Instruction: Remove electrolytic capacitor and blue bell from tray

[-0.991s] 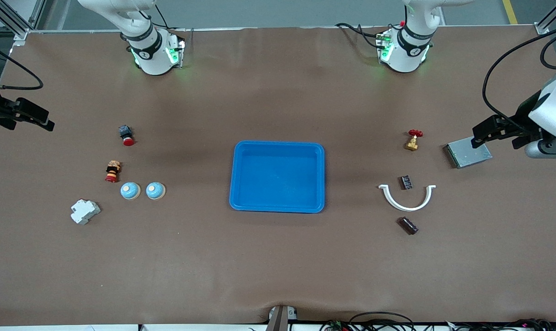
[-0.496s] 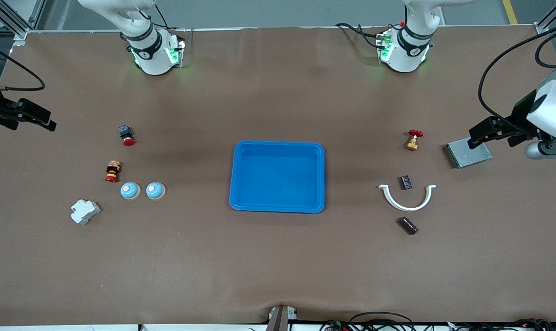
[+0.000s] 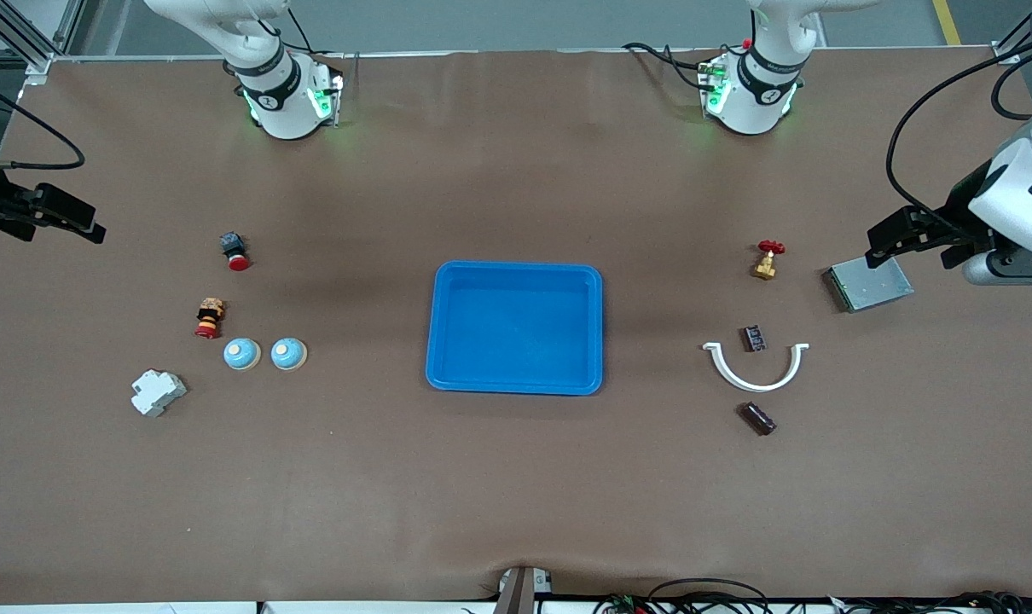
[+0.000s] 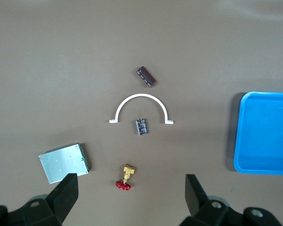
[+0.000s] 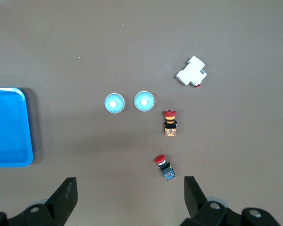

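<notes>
- Blue plastic tray (image 3: 516,328) sat at the middle of the bench (image 3: 516,495), with nothing in it.
- Two blue bells (image 3: 242,354) (image 3: 288,354) stood side by side toward the right arm's end.
- Two dark capacitors lay toward the left arm's end: one (image 3: 754,338) inside a white curved bracket (image 3: 756,369), one (image 3: 757,419) nearer the camera.
- Left claw (image 4: 129,195) hung spread wide above a metal box (image 3: 868,286).
- Right claw (image 5: 129,193) hung spread wide above its bench edge.
</notes>
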Tool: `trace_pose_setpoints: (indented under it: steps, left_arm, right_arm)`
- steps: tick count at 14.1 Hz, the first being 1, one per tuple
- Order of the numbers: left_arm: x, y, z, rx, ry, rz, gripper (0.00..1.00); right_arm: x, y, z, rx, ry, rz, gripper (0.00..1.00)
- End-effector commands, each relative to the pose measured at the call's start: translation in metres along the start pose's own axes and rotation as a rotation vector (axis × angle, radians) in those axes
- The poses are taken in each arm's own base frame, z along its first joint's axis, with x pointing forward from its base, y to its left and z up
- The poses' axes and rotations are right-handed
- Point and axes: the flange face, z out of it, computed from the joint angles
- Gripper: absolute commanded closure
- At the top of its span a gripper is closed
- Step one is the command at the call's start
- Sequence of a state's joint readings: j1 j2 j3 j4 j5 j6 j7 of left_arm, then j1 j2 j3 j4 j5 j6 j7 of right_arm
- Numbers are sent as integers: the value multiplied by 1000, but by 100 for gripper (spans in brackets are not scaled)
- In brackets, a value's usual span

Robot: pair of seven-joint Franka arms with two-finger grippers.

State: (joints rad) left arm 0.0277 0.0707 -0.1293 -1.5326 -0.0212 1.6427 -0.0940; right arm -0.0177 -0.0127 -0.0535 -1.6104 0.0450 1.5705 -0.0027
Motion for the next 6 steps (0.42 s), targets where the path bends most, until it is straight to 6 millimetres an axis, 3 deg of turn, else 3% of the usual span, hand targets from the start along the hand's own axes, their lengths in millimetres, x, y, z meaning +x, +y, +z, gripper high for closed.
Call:
trace_pose_setpoints:
  steps: [1,6]
  left_arm:
    - [-10,-2,-5,1,4,11,0]
    - [-10,-2,-4,2,2,11,0]
  right_arm:
    - [-2,0,0,14,-5,8,0]
    - [-2,3,1,14,-6,13,0]
